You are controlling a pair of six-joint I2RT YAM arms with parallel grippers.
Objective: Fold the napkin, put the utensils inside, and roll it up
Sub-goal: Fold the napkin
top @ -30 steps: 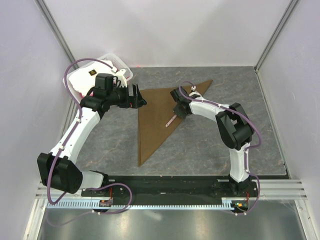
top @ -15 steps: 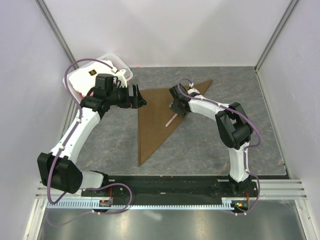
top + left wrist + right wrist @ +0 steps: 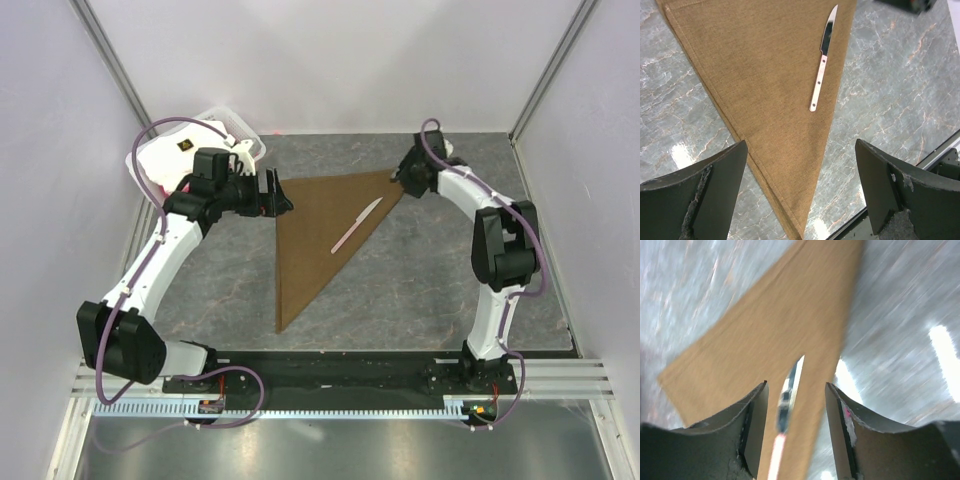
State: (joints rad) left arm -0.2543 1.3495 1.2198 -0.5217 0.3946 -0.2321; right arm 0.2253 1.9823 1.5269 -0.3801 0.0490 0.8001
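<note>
Left end effector [image 3: 272,192]: fingers wide apart, nothing between them. It hovers at the napkin's far-left corner with the tips pointing across the cloth. A white bin [image 3: 225,125] sits just behind it at the far-left table edge, with something white and pink inside that I can't make out.

Left wrist view, same end effector [image 3: 800,145]: both fingers frame the brown cloth [image 3: 765,75] below and neither touches it.

Napkin [image 3: 320,230]: folded into a flat triangle on the grey marbled table [image 3: 420,290]. One straight edge runs from the left end effector toward the arm bases. The long slanted edge runs up to the corner at the right end effector.

Utensil [image 3: 357,224]: a slim knife lying loose on the napkin between the two end effectors, just inside the slanted edge and parallel to it. The blade points toward the right end effector and the pale pink handle points back toward the bases. It shows clearly from the left wrist [image 3: 823,57]. Nothing grips it.

Right end effector [image 3: 400,175]: at the napkin's far-right corner, jaws apart and holding nothing. Its wrist view [image 3: 796,385] is motion-blurred. Cloth and knife show in the gap between the fingers, lying below them. I can't tell whether the tips touch the cloth.
</note>
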